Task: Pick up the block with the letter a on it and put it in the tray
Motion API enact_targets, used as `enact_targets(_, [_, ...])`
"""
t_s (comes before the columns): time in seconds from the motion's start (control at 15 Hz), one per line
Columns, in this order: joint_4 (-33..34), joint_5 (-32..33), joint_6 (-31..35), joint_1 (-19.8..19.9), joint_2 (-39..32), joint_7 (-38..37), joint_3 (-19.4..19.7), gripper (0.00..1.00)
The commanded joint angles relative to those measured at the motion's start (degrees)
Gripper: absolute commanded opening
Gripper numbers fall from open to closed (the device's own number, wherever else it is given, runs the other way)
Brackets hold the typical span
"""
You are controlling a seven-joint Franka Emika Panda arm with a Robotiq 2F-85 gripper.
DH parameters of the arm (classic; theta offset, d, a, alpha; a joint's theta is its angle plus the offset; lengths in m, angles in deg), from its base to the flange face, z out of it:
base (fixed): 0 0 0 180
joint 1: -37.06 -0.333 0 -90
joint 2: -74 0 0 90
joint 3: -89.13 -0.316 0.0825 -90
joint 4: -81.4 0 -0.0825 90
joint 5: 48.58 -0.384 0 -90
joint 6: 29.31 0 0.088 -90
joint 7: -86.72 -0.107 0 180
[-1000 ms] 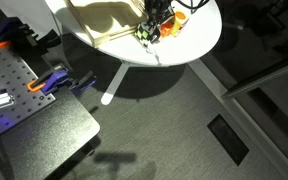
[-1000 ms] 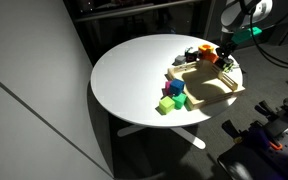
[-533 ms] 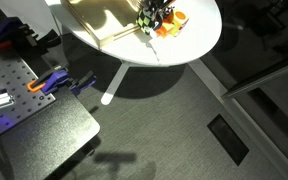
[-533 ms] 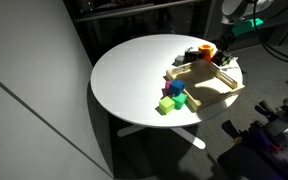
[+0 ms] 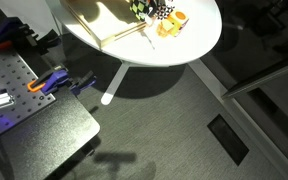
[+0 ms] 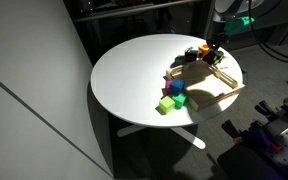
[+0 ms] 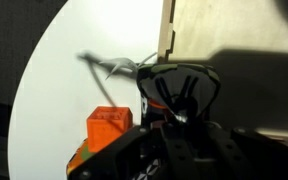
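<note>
Block with the letter a hangs at the frame's top edge, apparently clamped in the gripper, above the counter beside the tray. Transport step; next it needs carrying over bare tray floor, lowering, releasing.

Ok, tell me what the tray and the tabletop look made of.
Tray: pale beige, matt, likely bare wood or plywood, judging by colour and thin raised rim. Tabletop: smooth, uniform white, probably laminate or painted board; the look leaves that open.
</note>
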Motion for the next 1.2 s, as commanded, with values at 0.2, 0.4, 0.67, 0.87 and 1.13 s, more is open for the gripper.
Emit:
enact_targets(0.2, [-1.6, 1.2, 0.6, -0.1, 1.8, 2.7, -1.2, 0.66])
enact_targets(0.4, [-3.3, 1.3, 0.7, 0.0, 3.2, 4.5, -1.4, 0.9])
enact_targets(0.67, [-6.3, 0.7, -0.2, 0.5, 5.8, 8.0, -2.0, 1.0])
enact_targets(0.87, [-7.9, -0.2, -2.7, 0.7, 7.7, 9.7, -2.4, 1.0])
enact_targets(1.13, [-8.8, -0.6, -8.1, 0.6, 9.9, 9.6, -2.6, 1.0])
